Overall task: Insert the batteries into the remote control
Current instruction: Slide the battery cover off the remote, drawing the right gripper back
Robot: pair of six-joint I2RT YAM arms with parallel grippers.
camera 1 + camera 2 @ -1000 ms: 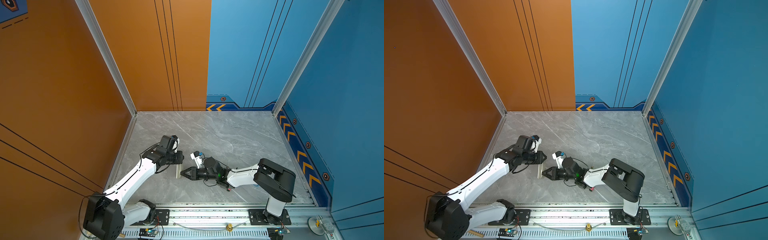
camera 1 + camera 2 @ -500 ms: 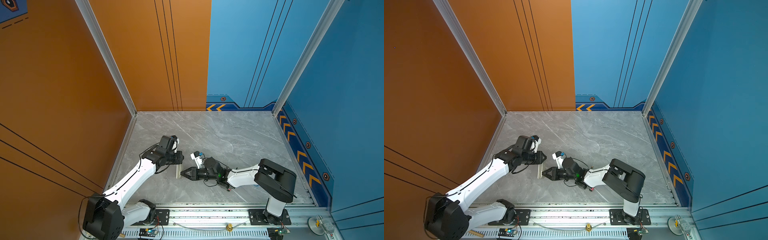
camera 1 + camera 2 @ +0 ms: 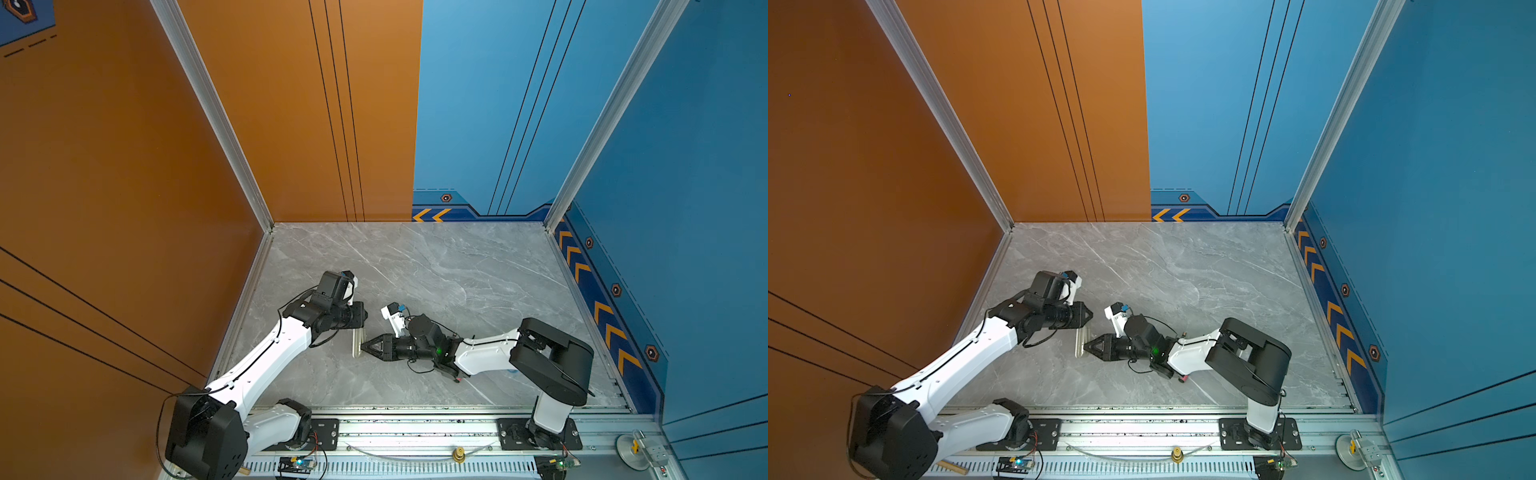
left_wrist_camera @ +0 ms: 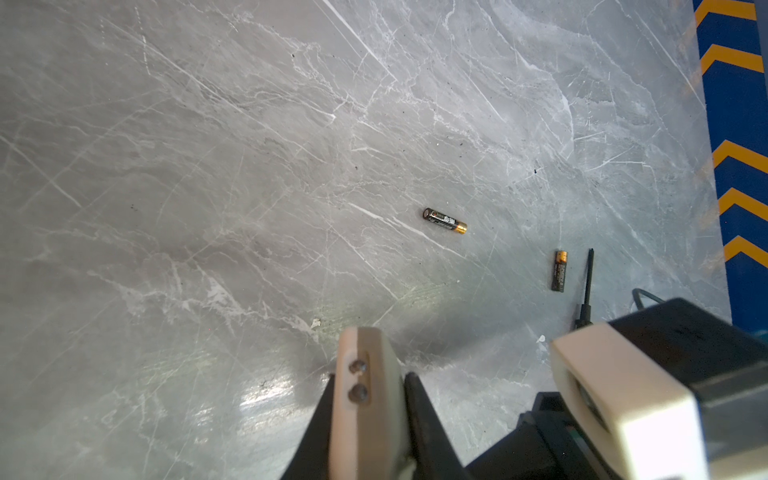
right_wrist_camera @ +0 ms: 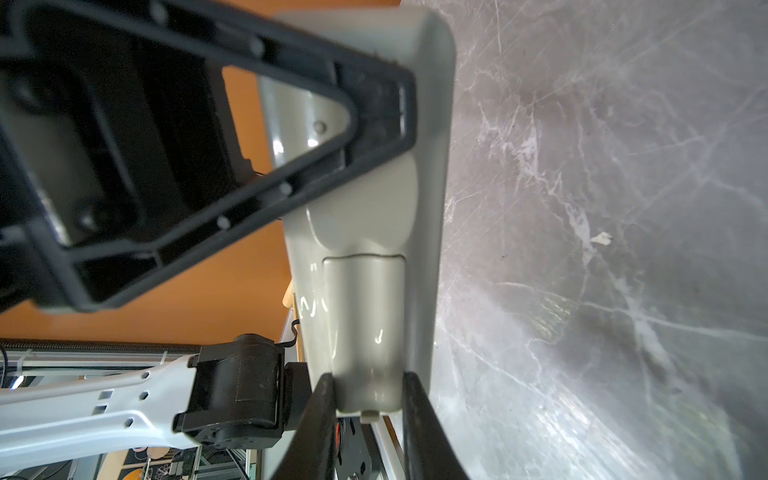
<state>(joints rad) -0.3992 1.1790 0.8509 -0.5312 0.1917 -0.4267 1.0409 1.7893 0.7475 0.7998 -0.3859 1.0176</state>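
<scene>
Near the left edge of the grey marble-patterned tabletop (image 3: 457, 266), toward the front rail, I hold the slim greyish-beige plastic remote control (image 5: 370, 257) between both my grippers, its plain back with the outline of the battery cover facing my right wrist camera. My right gripper (image 5: 368, 399) is at one end of the remote, a black finger at each side of the battery cover. My left gripper (image 4: 370, 399) is closed on the other end, its black fingers squeezing the cream-coloured edge that shows in my left wrist view; in both top views the remote appears only as a pale strip (image 3: 357, 343) between the two gripper tips, standing on its long edge as far as I can judge from so small a sliver. Two small black cylindrical batteries with gold ends lie loose on the tabletop, well apart from the remote: one battery (image 4: 444, 220) out in the open middle, the other battery (image 4: 560, 271) farther toward the right edge. Just beside that second one lies the thin black shaft of a screwdriver (image 4: 589, 276), its handle hidden behind my right arm's wrist camera housing (image 4: 623, 399).
</scene>
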